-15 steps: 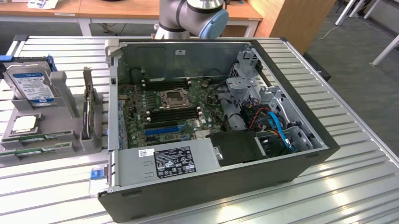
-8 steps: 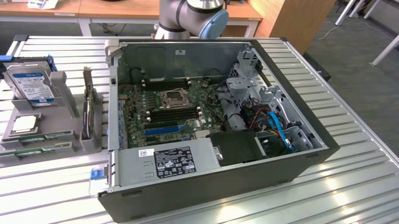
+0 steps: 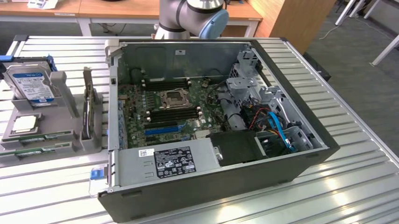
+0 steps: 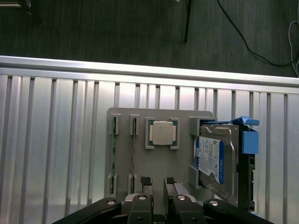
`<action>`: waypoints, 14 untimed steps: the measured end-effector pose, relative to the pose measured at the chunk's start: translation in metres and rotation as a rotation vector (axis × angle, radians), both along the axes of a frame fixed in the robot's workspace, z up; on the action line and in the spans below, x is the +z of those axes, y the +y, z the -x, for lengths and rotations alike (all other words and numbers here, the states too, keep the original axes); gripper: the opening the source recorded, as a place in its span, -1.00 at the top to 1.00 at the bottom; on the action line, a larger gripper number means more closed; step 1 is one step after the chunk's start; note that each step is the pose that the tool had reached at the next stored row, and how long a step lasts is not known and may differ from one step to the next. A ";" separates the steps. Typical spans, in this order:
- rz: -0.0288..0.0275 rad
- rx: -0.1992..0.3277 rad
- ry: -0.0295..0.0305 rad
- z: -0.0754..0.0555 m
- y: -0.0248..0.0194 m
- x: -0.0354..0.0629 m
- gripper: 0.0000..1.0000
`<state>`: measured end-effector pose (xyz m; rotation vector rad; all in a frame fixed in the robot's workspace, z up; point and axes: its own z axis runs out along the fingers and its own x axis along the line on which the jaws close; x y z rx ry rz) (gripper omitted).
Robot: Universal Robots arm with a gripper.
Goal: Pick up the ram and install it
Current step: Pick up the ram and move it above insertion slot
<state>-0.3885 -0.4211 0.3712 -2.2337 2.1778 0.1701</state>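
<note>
Now claw (image 4: 157, 180) parted, empty, clear above tray (image 4: 154, 163); ram (image 4: 113, 156) on edge in outermost slot.

Grey tray (image 4: 159, 163): green ram (image 3: 39, 138) strips on it, blue-labelled silver hard drive (image 4: 212, 158) at its edge, silver ribbed table (image 4: 56, 140) beneath

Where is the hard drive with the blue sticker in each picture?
Exterior view: the hard drive leans in the grey holder at the exterior view's left, beside the open computer case.
Wrist view: the hard drive sits at one end of the grey holder, next to the square chip.
Shared landmark: the square chip, in its pocket on the holder close to the drive.
</note>
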 end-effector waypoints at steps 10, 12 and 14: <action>-0.0001 0.003 -0.0174 0.000 0.0000 -0.0001 0.53; -0.0002 0.003 -0.0175 0.000 0.0000 -0.0007 0.53; -0.0001 0.003 -0.0184 0.000 -0.0001 -0.0028 0.53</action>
